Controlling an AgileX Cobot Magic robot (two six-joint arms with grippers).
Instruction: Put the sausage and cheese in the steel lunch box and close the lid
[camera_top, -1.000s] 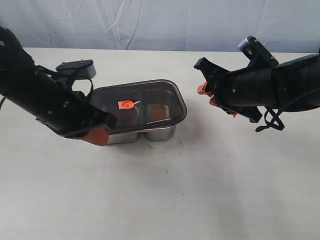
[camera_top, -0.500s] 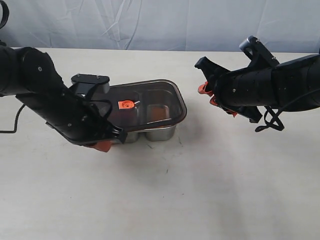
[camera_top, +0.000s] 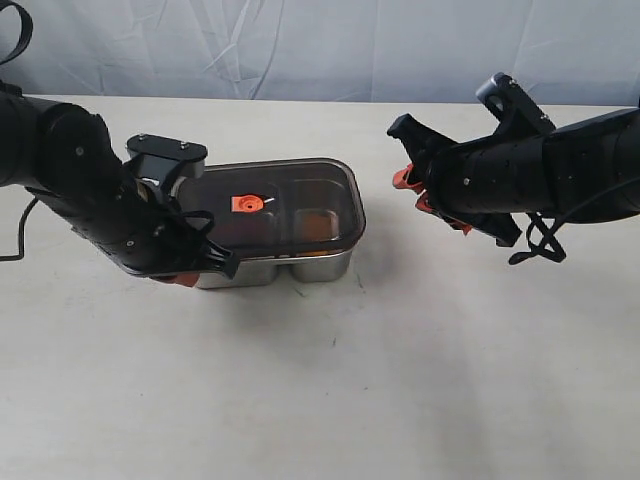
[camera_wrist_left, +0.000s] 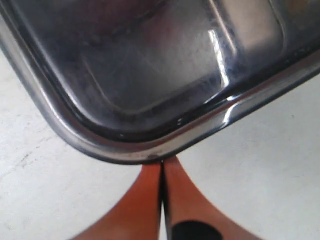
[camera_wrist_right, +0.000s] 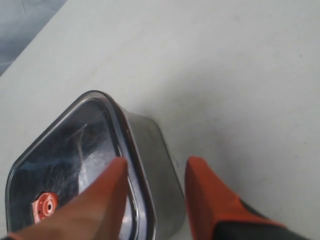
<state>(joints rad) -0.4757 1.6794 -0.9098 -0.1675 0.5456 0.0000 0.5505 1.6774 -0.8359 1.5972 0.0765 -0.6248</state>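
Exterior view: shows the lid (camera_top: 275, 205) lying across the steel lunch box (camera_top: 300, 268) on the worktop (camera_top: 400, 380), with the orange valve tab (camera_top: 246, 203) facing up. Shows an orange-yellow patch through the smoky plastic, in the compartment on the right arm's side, probably the cheese (camera_top: 315, 225). Cannot pick out the sausage; presumably under the lid as well. Cannot confirm a full seat either, with the lid's left end hidden behind the left arm.

Left wrist view: shows the left tool (camera_wrist_left: 162, 167) clenched on nothing, tips pressed together and touching the rounded corner of the box rim. Right wrist view: shows the right tool (camera_wrist_right: 157, 162) released and empty, held off the box's other end without touching it.

Likely trouble, judged from this layout:
- Shoving sideways with the clenched tips could slide the whole box over the smooth worktop instead of settling the lid, given no brace at the opposite end.
- Pressing down at one corner alone could rock the lid and lift its far edge, leaving a gap.
- Bearing on the glossy curved rim could send the tips skidding off onto the worktop.
- Food standing proud of the rim could block closure; cannot tell from here.
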